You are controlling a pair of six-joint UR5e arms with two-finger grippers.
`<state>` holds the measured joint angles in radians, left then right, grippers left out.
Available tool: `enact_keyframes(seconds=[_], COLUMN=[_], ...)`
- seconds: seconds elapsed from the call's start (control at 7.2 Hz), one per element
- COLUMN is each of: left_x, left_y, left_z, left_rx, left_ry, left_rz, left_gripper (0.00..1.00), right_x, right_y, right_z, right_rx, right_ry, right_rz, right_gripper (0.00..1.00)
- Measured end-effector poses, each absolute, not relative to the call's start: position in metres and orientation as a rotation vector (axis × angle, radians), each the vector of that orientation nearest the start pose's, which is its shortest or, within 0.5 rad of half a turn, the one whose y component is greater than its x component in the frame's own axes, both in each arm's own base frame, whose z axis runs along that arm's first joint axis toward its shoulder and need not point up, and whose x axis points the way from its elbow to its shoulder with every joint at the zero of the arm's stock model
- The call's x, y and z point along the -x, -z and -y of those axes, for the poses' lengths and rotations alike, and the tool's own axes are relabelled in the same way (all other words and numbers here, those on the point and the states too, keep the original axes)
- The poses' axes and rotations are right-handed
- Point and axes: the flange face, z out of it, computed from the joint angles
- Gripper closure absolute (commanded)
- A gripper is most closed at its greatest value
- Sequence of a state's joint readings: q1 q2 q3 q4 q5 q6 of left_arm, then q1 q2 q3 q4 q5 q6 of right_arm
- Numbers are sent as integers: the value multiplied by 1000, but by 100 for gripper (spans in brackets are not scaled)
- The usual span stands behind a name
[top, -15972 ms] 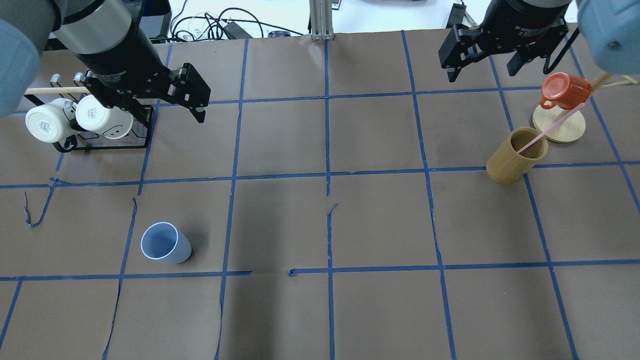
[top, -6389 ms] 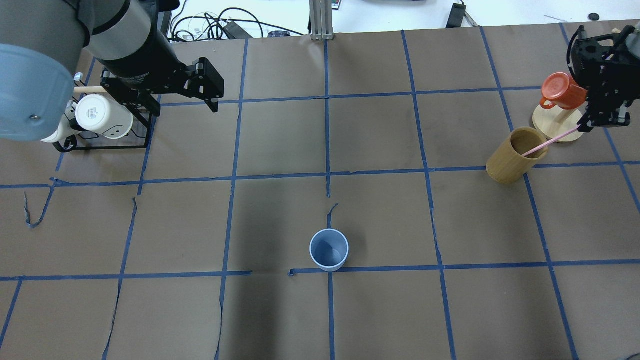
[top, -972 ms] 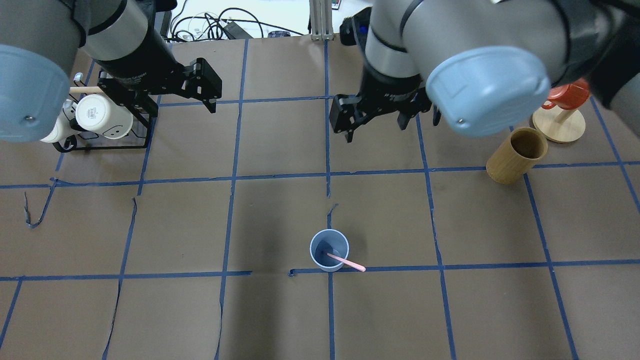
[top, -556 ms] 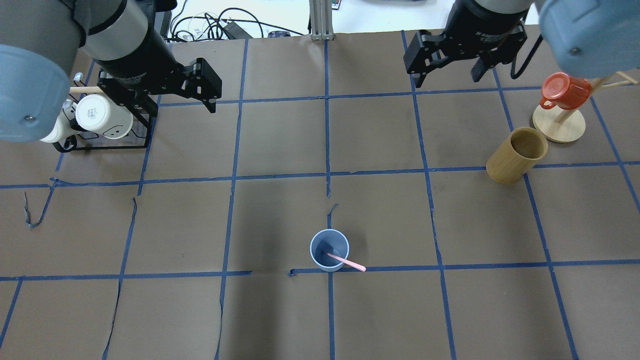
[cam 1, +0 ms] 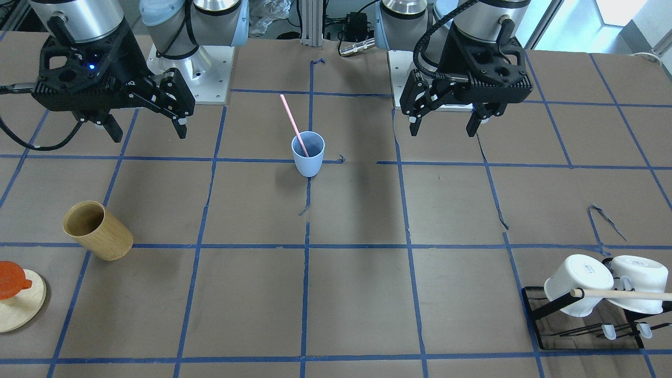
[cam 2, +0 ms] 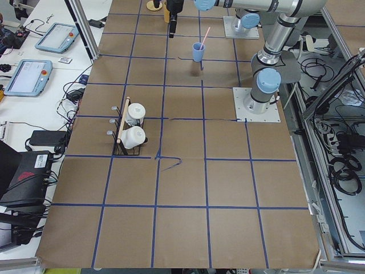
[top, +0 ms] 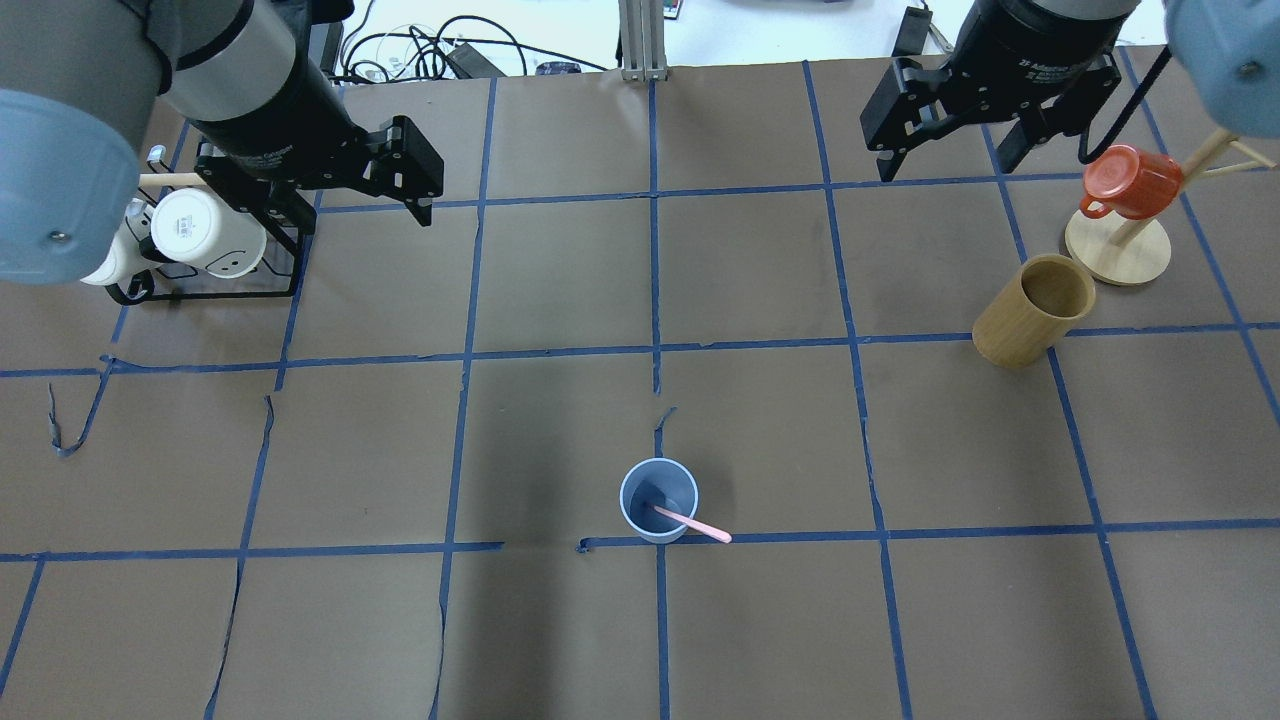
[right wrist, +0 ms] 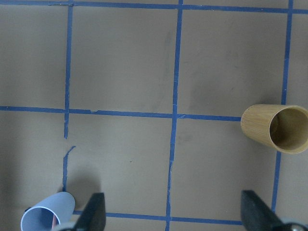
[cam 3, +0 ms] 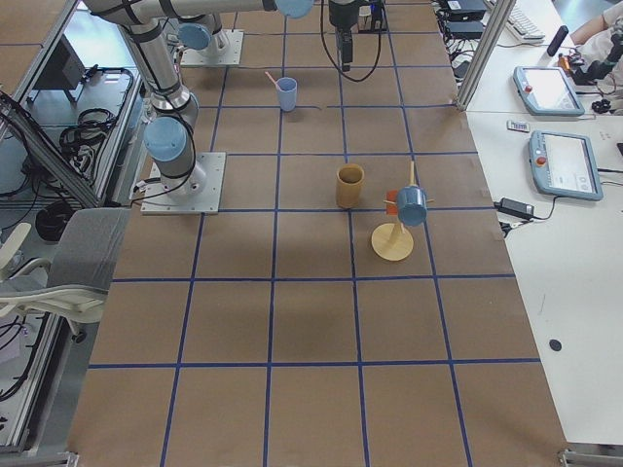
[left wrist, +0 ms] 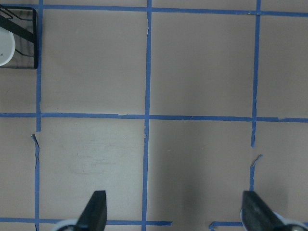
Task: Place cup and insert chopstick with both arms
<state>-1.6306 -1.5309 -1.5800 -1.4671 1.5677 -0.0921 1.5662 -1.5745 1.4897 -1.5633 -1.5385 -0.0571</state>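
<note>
Both arms hang above the table point(top: 560, 290), well apart from the cup. The left gripper point(cam 1: 441, 131) and the right gripper point(cam 1: 149, 135) each have their jaws spread wide, with nothing between them.

The job looks done to me, so little is left to spoil it. An arm sweeping low across the middle could clip the cup. The chopstick also leans well out over the rim, so a knock might tip the cup or flick the stick out.

- The rack point(cam 1: 546, 325) carries two white mugs point(cam 1: 577, 283).
- The bamboo holder point(cam 1: 102, 233) has nothing in it that I can see.
- The blue cup point(cam 1: 307, 167) stands upright mid-table by a tape crossing. It holds the pink chopstick point(cam 1: 291, 118), slanted, lower end inside.
</note>
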Motion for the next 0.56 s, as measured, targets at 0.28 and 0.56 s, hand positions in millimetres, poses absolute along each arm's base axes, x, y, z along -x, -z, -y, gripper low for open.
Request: enact_keyframes(seconds=[0.28, 0.56], left_x=[163, 163], left_y=[-514, -514], left_z=[478, 478], left_rx=[50, 50], left_ry=[211, 211], left_rz=[-3147, -3147], left_gripper=[0, 0], right_x=[-130, -130], right_y=[-531, -531], right_z=[484, 481], right_rx=[75, 73], right_ry=[51, 38], right_rz=[-3131, -3131], right_gripper=[0, 0])
